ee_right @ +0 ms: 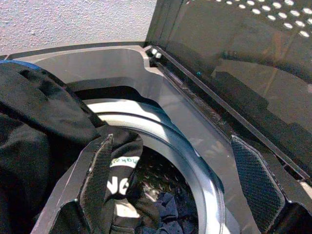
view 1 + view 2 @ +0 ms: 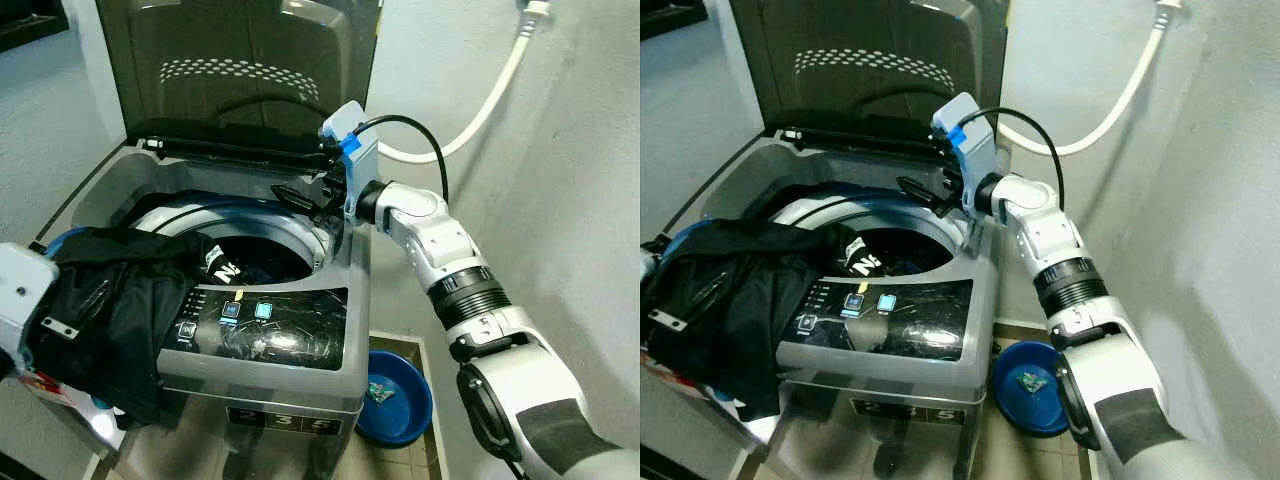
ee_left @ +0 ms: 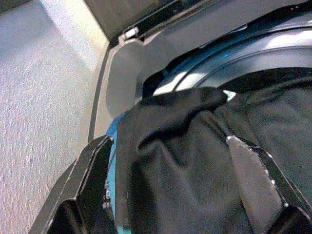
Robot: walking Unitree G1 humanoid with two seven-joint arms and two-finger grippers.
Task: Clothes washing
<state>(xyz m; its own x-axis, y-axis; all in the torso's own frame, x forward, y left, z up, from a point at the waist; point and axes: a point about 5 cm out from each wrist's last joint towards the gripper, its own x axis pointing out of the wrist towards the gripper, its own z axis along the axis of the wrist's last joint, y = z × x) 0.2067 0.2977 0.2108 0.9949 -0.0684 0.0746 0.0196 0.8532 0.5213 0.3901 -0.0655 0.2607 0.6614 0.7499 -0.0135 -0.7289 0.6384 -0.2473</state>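
A grey top-loading washing machine [image 2: 290, 335] stands with its lid [image 2: 240, 70] raised. A heap of black clothes [image 2: 120, 300] hangs over its front left corner, one end reaching the drum mouth [image 2: 265, 258]. More dark clothes [image 1: 161, 207] lie at the bottom of the drum. My left gripper [image 3: 168, 146] is open at that corner, the black cloth lying between its spread fingers and behind them in the eye views. My right gripper [image 2: 298, 195] hovers open over the drum's back right rim, with nothing between its fingers.
A blue basin [image 2: 400, 395] sits on the floor right of the washer. A white hose [image 2: 480, 110] runs along the wall behind my right arm. Something blue [image 2: 60, 240] peeks out under the clothes at the left. Walls close in on both sides.
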